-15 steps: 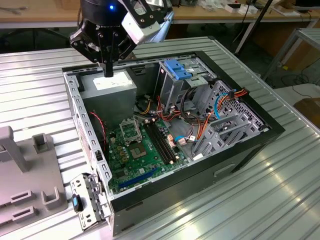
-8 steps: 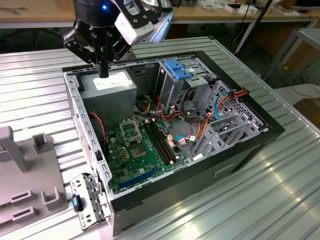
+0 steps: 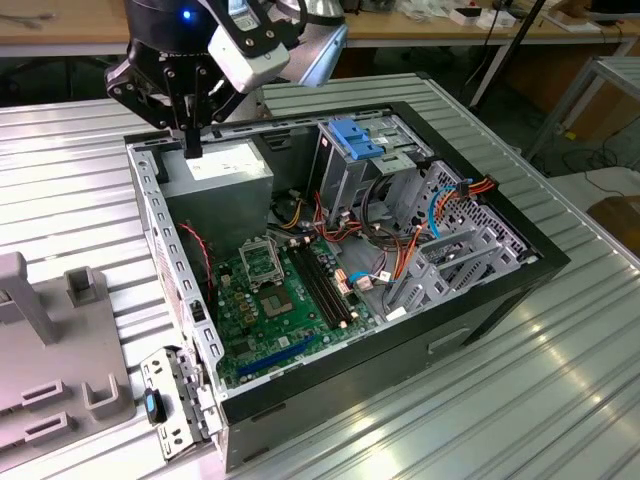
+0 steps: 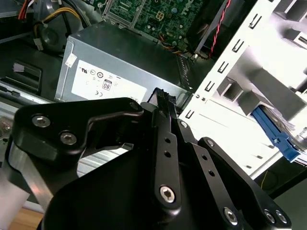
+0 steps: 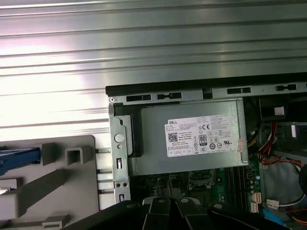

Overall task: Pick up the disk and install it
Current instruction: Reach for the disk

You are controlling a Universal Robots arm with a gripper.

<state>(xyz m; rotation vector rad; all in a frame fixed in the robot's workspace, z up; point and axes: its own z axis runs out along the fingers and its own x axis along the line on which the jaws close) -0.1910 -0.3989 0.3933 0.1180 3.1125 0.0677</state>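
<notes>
My gripper (image 3: 191, 146) hangs over the back left corner of the open computer case (image 3: 520, 275), just above the grey power supply (image 3: 218, 172). Its black fingers (image 4: 162, 98) stand together, shut on nothing. The disk lies outside the case on the grey fixture (image 3: 60, 380); its bright blue carrier rail (image 4: 277, 136) shows in the second wrist view and again as the blue rail (image 5: 18, 158) in the first wrist view. Most of the disk's body is hidden or cut off. The gripper is well apart from it.
Inside the case are the green motherboard (image 3: 275, 295), orange and red cables (image 3: 400, 250), and an upright grey drive cage (image 3: 350, 180) topped by a fixed blue bracket (image 3: 355, 135). A ribbed metal table (image 3: 480, 420) carries everything. A loose metal bracket (image 3: 170, 405) lies by the case's front corner.
</notes>
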